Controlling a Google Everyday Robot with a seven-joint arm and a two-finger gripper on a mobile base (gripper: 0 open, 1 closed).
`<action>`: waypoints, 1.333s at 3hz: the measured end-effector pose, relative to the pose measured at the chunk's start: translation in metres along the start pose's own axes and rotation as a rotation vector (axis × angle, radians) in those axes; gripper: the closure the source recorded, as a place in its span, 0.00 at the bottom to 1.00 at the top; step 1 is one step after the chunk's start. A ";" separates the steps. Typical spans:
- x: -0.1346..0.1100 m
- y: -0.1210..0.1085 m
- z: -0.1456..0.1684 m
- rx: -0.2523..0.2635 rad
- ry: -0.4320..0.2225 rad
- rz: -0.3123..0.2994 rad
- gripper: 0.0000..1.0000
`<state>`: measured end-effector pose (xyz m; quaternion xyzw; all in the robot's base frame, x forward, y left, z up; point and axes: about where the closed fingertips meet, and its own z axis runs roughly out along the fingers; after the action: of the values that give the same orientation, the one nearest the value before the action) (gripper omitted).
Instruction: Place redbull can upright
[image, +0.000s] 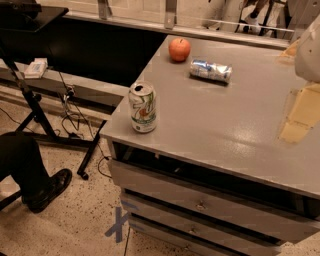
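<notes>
Left of tool (308, 50), redbull can (211, 70) sideways

Counts:
- Cans: 2. That's 1 slim silver-and-blue can (211, 70) and 1 wider white-and-green can (143, 107).
- Apple (179, 49): 1.
- Table (220, 125): 1, with 3 drawer knobs (201, 205) showing.
- Yellowish patches (300, 117) on the gripper: 2.
- Blue tape cross (119, 224) on the floor: 1.
- Black shoe (47, 190): 1.
- Small white box (36, 67) on the left ledge: 1.
- White robot part (310, 50) at the right edge: 1.
- Gripper: in frame, so 1 counted.
</notes>
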<state>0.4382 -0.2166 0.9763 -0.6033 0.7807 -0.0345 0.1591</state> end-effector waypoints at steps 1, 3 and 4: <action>0.000 0.000 0.000 0.000 0.000 0.000 0.00; -0.031 -0.030 0.030 0.053 -0.031 0.031 0.00; -0.061 -0.078 0.054 0.120 -0.079 0.096 0.00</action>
<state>0.5398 -0.1721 0.9567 -0.5554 0.7985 -0.0496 0.2270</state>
